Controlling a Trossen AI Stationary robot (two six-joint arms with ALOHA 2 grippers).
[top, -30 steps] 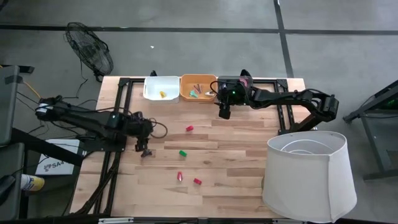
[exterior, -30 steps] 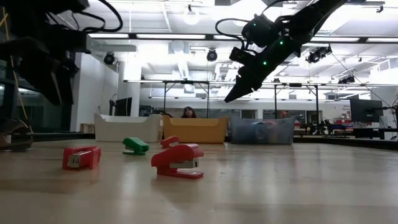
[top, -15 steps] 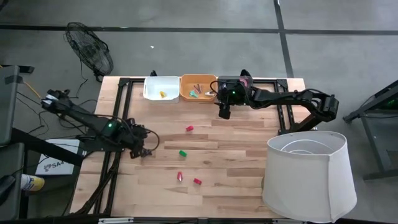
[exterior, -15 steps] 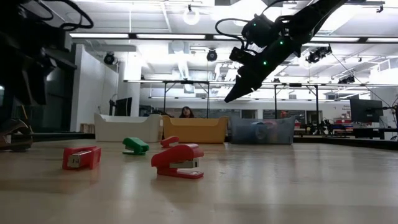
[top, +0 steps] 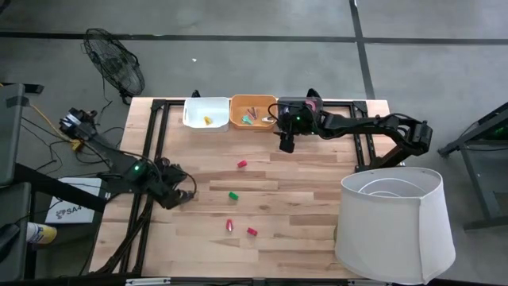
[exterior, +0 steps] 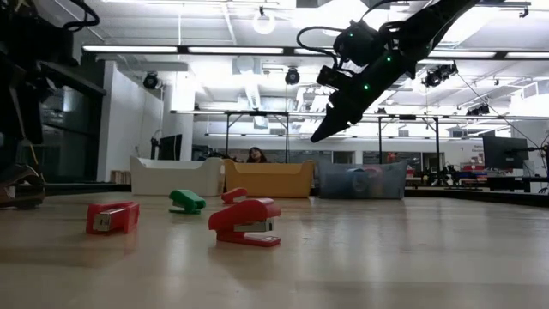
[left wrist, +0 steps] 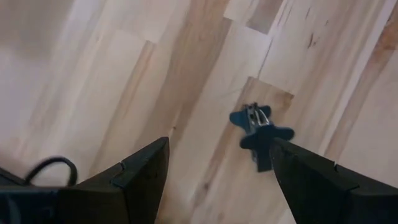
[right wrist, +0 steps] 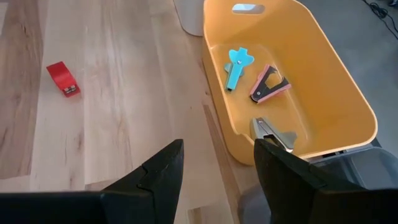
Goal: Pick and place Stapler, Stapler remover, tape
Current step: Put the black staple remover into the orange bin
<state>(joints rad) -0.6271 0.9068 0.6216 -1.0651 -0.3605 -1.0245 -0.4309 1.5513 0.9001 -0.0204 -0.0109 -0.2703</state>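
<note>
Beside the orange bin (top: pixel 252 114) at the tabletop's (top: pixel 317 191) far edge, the right claw (top: pixel 286 145) hangs high over bare wood, fingers apart and holding nothing. Three staple removers lie in that bin: a light blue one (right wrist: pixel 237 66), a pink one (right wrist: pixel 270 84) and a silver one (right wrist: pixel 272 132). A white bin (top: pixel 205 113) touches the orange bin's left side. Well in front of the orange bin, four small staplers are scattered, three red (top: pixel 242 164) (top: pixel 229 226) (top: pixel 252 232) and one green (top: pixel 233 195), with open wood around them. Far to the bin's front-left, near the tabletop's left edge, the left claw (top: pixel 184 195) is spread wide above a dark blue staple remover (left wrist: pixel 259 131), not gripping it; its long axis runs at a slant to the wood grain.
</note>
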